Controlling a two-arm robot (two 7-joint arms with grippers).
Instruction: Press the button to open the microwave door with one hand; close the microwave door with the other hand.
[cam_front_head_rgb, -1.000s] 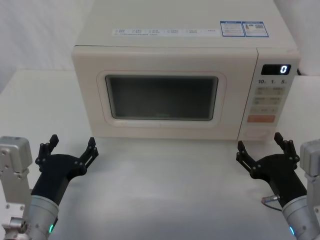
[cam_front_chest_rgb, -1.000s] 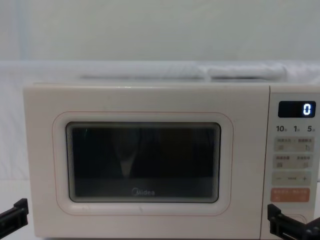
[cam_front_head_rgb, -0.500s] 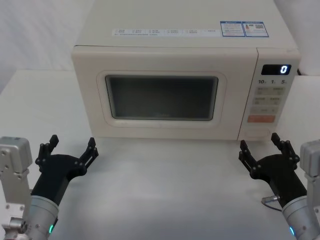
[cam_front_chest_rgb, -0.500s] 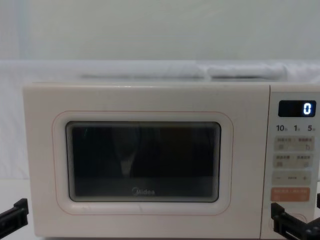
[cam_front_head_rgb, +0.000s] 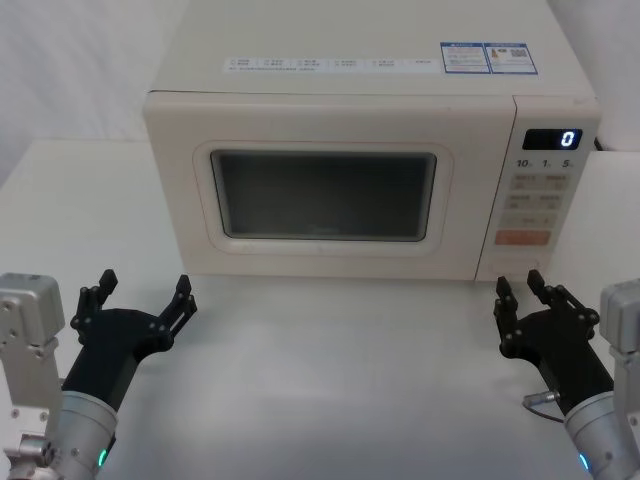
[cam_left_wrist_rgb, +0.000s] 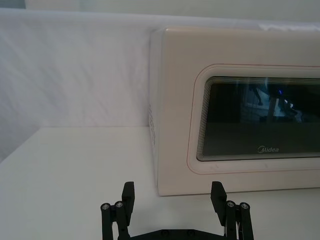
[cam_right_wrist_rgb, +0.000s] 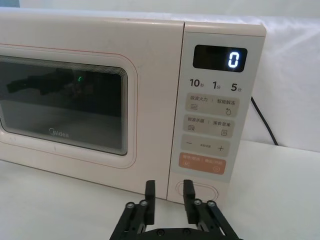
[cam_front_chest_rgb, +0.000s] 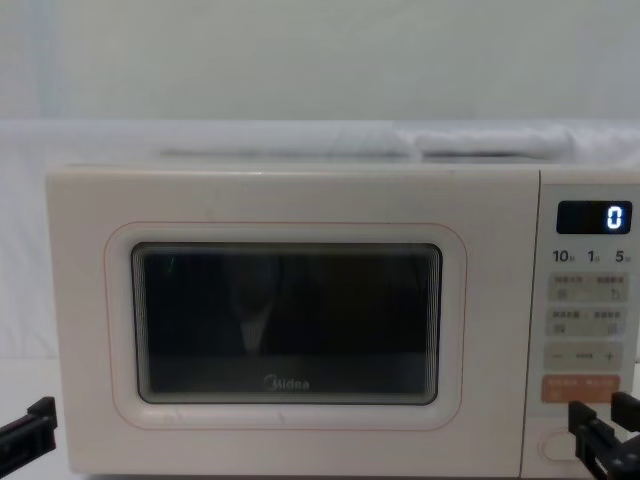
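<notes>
The cream microwave stands at the back of the white table with the microwave door (cam_front_head_rgb: 320, 195) shut flush, its dark window and Midea logo (cam_left_wrist_rgb: 268, 149) facing me. The button (cam_right_wrist_rgb: 207, 190), a wide cream pill, sits at the bottom of the control panel, also the button (cam_front_head_rgb: 513, 268) in the head view. My right gripper (cam_front_head_rgb: 518, 290) hovers just in front of it, fingers drawn close with a narrow empty gap; in the right wrist view the right gripper (cam_right_wrist_rgb: 169, 193) lines up near the button's left end. My left gripper (cam_front_head_rgb: 140, 296) rests wide open before the door's lower left corner.
The control panel (cam_front_head_rgb: 545, 190) carries a lit display showing 0, small beige keys and an orange key (cam_front_head_rgb: 523, 237). A black power cable (cam_right_wrist_rgb: 262, 120) runs down behind the microwave's right side. Bare white table (cam_front_head_rgb: 330, 380) stretches between the two arms.
The right gripper's fingers have drawn together from wide apart to a narrow gap. The left arm has not moved.
</notes>
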